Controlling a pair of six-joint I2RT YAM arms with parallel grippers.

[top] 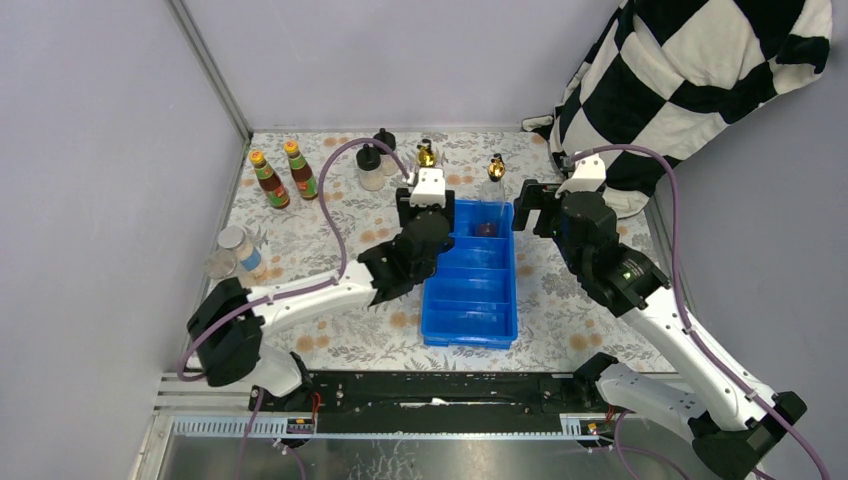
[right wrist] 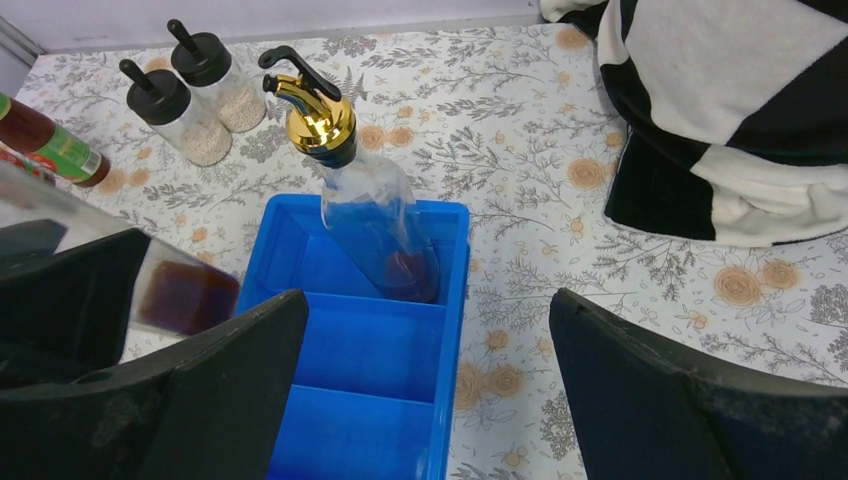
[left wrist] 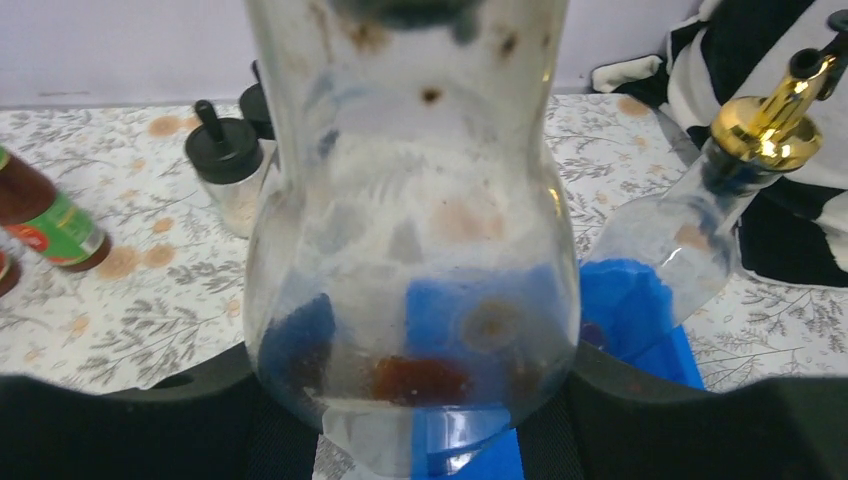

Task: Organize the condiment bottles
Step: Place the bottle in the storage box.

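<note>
**Item:** tall clear gold-spouted bottle (left wrist: 410, 220), with a little dark liquid at its base.

**Holder:** left hand (top: 427, 204), closed around the bottle's lower body. The long axis is close to upright, spout up.

**Position:** at the far-left corner of the blue plastic divided tray (top: 470, 340), base raised off the floral-patterned surface (top: 548, 308). Whether the base clears the tray's left wall cannot be told.

**Twin:** second gold-spouted bottle (right wrist: 375, 220), standing slightly tilted in the tray's far compartment, toward its right side.

**Governing relation:** the free part of that far compartment lies just to the right of the left hand, between the held bottle and its twin.

**Judgement:** a short rightward shift and a descent, bottle kept upright, should seat the pair side by side. Knocking the twin is the risk.

**Right hand** (top: 530, 207): jaws wide apart, holding nothing, just right of the tray's far end.
</note>
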